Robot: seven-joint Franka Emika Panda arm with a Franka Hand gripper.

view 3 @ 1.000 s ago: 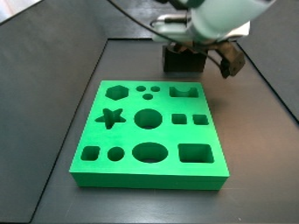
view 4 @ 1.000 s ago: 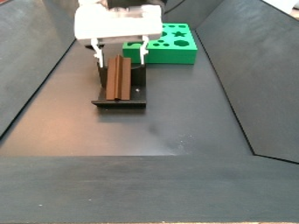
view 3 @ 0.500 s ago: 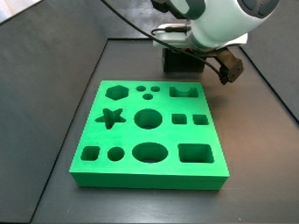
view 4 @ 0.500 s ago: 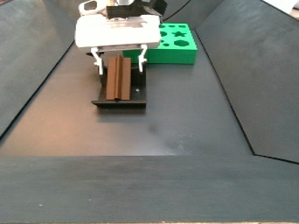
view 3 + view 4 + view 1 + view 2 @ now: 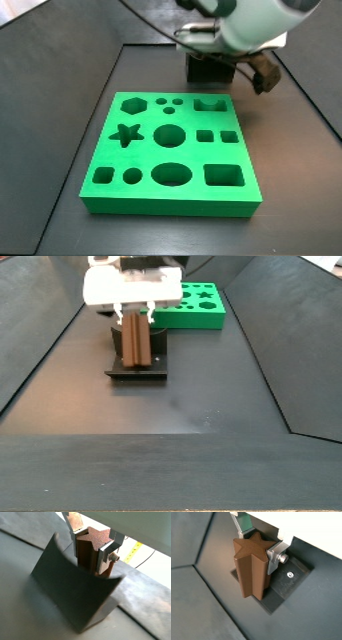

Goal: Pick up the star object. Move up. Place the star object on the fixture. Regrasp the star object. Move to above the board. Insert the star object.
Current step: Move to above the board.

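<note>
One gripper (image 5: 135,317), one star object (image 5: 252,568), fixture (image 5: 136,368)

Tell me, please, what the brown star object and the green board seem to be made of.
The star object, between the fingers of the gripper at the fixture, looks like matte brown plastic, perhaps printed: even color, faint lengthwise lines, dull highlights. Wood is less likely, since no grain shows. The board looks like plastic too: uniform bright green, smooth top with a soft sheen and clean cutouts.
</note>
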